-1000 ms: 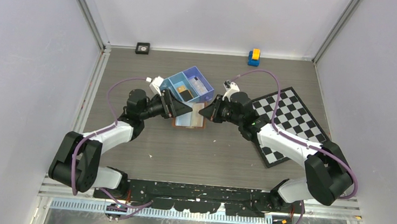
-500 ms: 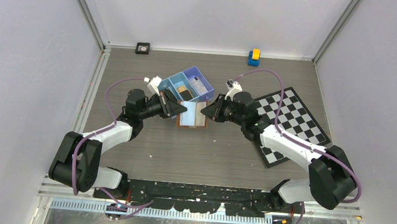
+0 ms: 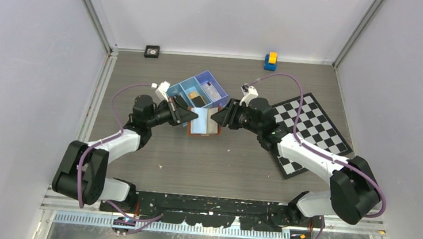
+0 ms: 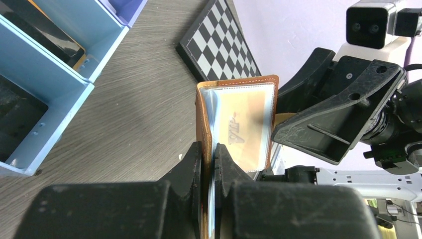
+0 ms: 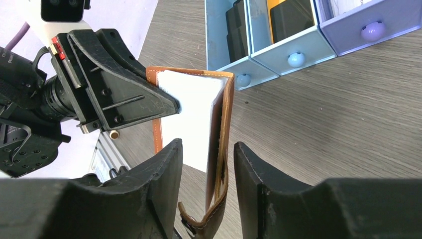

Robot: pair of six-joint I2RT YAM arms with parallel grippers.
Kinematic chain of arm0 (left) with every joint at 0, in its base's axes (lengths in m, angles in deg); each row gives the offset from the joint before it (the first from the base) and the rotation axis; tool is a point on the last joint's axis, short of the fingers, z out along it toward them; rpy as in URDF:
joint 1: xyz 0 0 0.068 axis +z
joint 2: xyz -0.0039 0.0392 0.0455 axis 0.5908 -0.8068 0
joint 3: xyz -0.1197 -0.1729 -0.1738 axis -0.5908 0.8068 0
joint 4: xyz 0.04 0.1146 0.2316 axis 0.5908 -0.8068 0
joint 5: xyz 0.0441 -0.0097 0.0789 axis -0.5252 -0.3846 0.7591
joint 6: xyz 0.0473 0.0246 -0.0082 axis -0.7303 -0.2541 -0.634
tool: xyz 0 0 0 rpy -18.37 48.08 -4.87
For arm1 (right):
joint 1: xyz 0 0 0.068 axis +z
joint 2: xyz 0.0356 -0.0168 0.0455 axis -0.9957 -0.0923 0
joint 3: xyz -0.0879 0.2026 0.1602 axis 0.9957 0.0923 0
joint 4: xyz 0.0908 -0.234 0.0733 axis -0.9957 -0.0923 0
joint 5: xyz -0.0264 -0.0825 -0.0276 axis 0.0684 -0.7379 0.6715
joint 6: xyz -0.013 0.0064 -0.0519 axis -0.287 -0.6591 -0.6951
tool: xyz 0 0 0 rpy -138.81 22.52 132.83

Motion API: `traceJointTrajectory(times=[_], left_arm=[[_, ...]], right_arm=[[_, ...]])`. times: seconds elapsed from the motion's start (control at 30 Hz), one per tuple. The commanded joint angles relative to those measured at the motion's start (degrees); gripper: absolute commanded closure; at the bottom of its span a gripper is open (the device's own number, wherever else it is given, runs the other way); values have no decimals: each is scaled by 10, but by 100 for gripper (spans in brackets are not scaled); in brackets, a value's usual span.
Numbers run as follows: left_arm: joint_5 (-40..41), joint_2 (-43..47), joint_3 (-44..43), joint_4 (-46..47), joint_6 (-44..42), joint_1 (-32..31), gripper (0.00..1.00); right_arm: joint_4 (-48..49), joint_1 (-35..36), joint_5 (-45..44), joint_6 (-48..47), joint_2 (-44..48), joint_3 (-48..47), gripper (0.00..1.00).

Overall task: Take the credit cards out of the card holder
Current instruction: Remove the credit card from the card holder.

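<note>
Grey wood-grain desk (image 3: 193,164) under pale walls, and the brown card holder (image 3: 204,122) hangs open like a book between my two arms, just in front of the blue tray (image 5: 268,64). My left claw (image 4: 210,152) is clenched on one leaf, while my right claw (image 5: 208,147) is released, its fingers straddling the other cover edge-on without gripping. The left arm looks the one to pull: an orange card (image 4: 244,127) marked VIP sits in a clear sleeve facing it, long side along the cover.
</note>
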Motion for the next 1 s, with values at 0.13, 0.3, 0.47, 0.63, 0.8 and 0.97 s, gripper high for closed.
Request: traceJointTrajectory(times=[0.13,0.3,0.47,0.63,0.8,0.97], left_arm=[[-7,4,-1,38,14,10,100],[-7,2,-1,34,16,14,100],[-7,2,-2,31,16,14,100],[-10,-2,-3,33,17,15,100],[-14,-6,-4,37,20,15,100],[-15,-6,-3,40,22,15,100]], right_arm=[[37,0,8,0,22,2,50],[41,0,9,2,24,4,59],[57,0,22,5,26,9,59],[70,0,34,8,27,13,72],[85,0,55,10,18,12,92],[81,0,61,9,11,7,84]])
